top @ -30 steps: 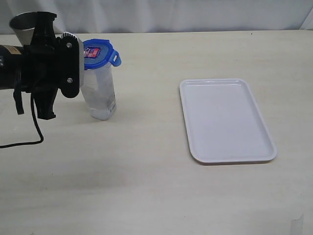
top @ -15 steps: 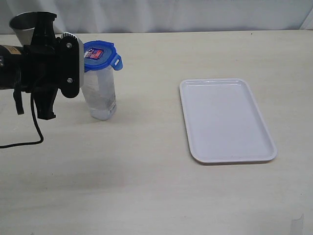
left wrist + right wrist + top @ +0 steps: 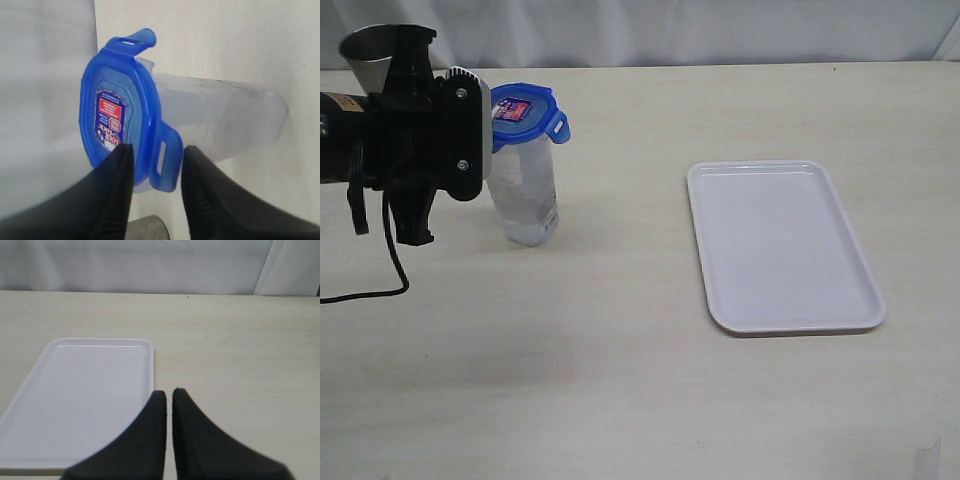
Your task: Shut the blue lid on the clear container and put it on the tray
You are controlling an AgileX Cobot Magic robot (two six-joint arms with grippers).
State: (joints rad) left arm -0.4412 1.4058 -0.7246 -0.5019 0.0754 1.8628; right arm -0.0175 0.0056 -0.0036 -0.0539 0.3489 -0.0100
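Exterior view: the clear container is seen upright on the counter, well apart from the tray, with the blue lid on top.
Left wrist view: the left gripper is parted around a raised flap, so the lid could be dislodged or the container tipped.
Right wrist view: the right gripper is pressed together.

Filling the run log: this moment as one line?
blue lid on clear container | left gripper jaws apart astride lid flap | right gripper shut, empty | tray bare
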